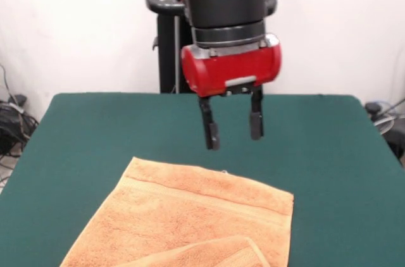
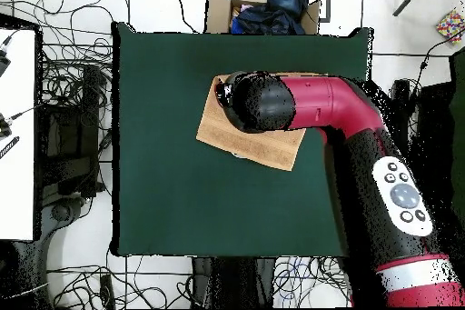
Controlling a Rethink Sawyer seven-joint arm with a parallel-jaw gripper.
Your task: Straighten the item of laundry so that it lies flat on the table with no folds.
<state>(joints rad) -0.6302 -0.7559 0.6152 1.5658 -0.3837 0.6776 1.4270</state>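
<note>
Two fingers (image 1: 255, 121) hang apart above the towel (image 1: 190, 216).

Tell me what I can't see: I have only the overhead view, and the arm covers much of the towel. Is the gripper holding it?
Observer: No. In the front view the gripper is open and empty, hanging clear of the towel.
Operator: Is the towel lying flat?
Observer: Not fully. A flap is folded over at the towel's edge farthest from the robot.
</note>
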